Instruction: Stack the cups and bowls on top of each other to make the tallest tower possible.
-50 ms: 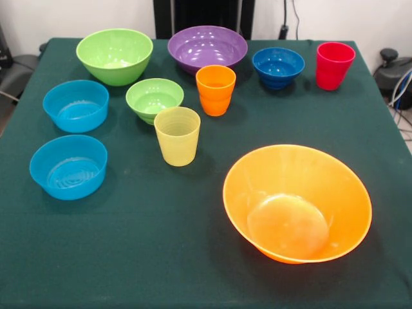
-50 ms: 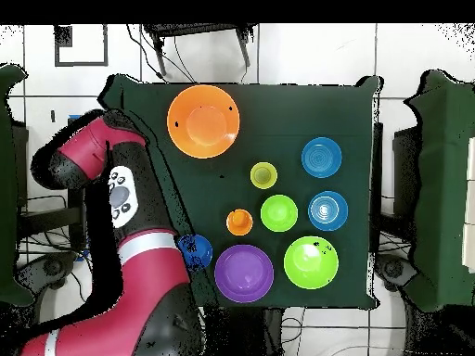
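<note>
All cups and bowls stand singly, mouths up, on the green table (image 1: 193,264); no tower is in view. The huge orange bowl (image 1: 297,203) (image 2: 203,120) is nearest the front. Behind it stand the yellow cup (image 1: 177,135) (image 2: 263,174), orange cup (image 1: 215,89) (image 2: 239,222) and small green bowl (image 1: 154,98) (image 2: 278,212). Two light blue bowls (image 1: 76,105) (image 1: 68,166) sit at the left. Along the back are the large green bowl (image 1: 114,55), purple bowl (image 1: 207,46), dark blue bowl (image 1: 278,66) and red cup (image 1: 334,64). The gripper shows in neither view.
In the overhead view the red and black arm (image 2: 121,199) is folded back beside the table's left edge. It covers part of the dark blue bowl (image 2: 195,250) and hides the red cup. Chairs and cables surround the table (image 2: 306,111).
</note>
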Robot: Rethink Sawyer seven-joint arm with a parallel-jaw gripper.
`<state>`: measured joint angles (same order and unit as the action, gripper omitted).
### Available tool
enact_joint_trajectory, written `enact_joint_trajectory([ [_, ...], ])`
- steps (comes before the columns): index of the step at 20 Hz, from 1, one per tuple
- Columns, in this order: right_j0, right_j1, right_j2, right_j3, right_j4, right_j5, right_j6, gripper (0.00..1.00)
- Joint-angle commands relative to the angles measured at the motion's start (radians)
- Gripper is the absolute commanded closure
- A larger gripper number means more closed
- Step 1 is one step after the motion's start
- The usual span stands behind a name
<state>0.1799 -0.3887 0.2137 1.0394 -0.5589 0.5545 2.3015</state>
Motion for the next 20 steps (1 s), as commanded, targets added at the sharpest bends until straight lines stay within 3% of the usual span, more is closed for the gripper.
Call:
enact_joint_trajectory([
  [1,0.021,0.096,-0.083,-0.177,-0.094,0.131,-0.008,0.00],
  [7,-0.039,0.147,-0.013,-0.226,-0.022,0.185,-0.125,0.00],
  [20,-0.052,0.144,-0.011,-0.229,-0.035,0.226,-0.216,0.00],
])
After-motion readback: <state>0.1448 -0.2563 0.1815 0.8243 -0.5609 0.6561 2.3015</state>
